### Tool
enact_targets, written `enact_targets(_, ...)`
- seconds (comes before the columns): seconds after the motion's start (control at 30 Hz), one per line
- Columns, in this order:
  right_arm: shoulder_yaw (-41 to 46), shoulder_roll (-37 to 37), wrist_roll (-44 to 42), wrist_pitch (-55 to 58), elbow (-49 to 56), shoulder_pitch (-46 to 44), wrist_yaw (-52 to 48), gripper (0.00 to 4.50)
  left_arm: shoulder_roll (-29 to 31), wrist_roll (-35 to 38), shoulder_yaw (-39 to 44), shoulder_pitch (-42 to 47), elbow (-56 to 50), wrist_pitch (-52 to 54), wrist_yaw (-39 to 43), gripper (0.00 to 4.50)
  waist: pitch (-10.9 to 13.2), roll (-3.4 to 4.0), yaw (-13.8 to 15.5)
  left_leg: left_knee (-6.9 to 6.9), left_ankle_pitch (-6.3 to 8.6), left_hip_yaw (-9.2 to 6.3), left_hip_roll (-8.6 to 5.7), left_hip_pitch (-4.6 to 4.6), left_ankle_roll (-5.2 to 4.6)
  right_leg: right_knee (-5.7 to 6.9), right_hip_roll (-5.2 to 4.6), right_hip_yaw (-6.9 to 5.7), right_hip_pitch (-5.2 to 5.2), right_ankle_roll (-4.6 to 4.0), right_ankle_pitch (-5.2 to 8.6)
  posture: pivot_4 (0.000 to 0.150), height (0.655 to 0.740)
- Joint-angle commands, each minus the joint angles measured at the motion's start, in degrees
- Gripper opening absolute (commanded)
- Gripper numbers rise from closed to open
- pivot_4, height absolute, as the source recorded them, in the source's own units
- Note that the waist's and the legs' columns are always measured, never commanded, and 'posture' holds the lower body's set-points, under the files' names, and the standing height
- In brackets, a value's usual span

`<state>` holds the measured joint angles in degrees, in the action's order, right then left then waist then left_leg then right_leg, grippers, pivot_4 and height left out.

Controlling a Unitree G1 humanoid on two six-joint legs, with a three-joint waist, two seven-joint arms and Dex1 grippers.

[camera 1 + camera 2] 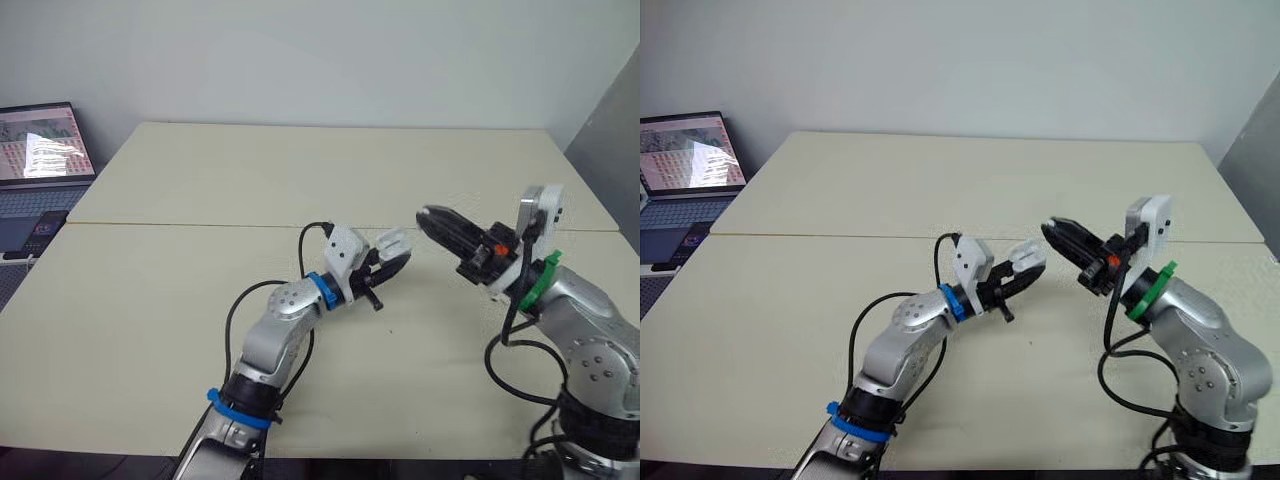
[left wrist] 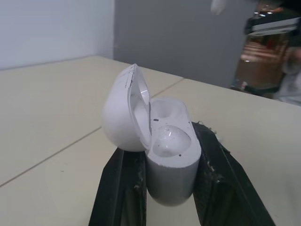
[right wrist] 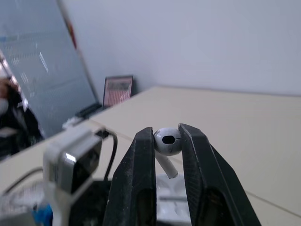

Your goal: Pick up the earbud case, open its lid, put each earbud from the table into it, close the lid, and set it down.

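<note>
Over the table [image 1: 200, 180], far from its edges, my left gripper [image 1: 398, 256] held the open earbud case [image 2: 164, 150]; my right gripper [image 1: 432, 218] held an earbud [image 3: 167, 140] nearby.

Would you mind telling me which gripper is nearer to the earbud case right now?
Left. The left gripper clamps the open earbud case; the right gripper, pinching an earbud, hangs apart from it, to its right.
</note>
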<state>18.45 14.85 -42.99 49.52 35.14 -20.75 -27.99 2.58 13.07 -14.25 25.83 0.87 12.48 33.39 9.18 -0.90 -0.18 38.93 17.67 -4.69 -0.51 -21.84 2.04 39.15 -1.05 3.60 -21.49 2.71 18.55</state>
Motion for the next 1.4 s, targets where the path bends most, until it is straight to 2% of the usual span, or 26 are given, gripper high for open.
enact_targets(0.03, -2.31, -1.54, 0.71, -4.75, -0.92, -0.92, 2.73, 0.38, -2.19, -1.97, 0.56, 2.15, 1.38, -5.00, -2.68, 0.82, 0.00, 0.00, -0.06, 0.00, 0.00, 0.02, -0.01, 0.00, 0.00, 0.00, -0.01, -0.01, -0.01, 0.00, 0.00, 0.150, 0.7400)
enact_targets(0.27, -10.26, -5.83, 6.75, -14.40, -4.00, 1.79, 4.56, 0.38, -5.64, -3.51, 2.08, 4.64, 5.02, -9.61, -7.29, 0.82, -0.01, 0.01, -0.31, 0.00, -0.01, 0.05, -0.01, -0.02, 0.02, 0.02, -0.01, -0.02, -0.06, 0.00, 0.00, 0.150, 0.7400)
enact_targets(0.57, -13.35, -6.32, 9.87, -19.89, -7.05, 2.65, 5.94, 0.38, -6.52, -1.38, 1.72, 2.50, 2.73, -10.31, -5.64, 0.82, -0.01, 0.02, -0.44, -0.01, -0.04, 0.07, 0.00, -0.01, 0.08, 0.04, 0.00, 0.00, -0.10, 0.00, 0.00, 0.150, 0.7400)
enact_targets(1.4, -16.71, -4.16, 10.21, -18.93, -7.94, 6.25, 6.89, 0.38, -7.29, -0.53, 1.90, 0.56, -0.50, -8.46, -5.28, 0.82, -0.01, 0.02, -0.46, -0.02, -0.02, 0.07, 0.00, -0.03, 0.03, 0.04, 0.00, 0.00, -0.11, 0.00, 0.00, 0.150, 0.7400)
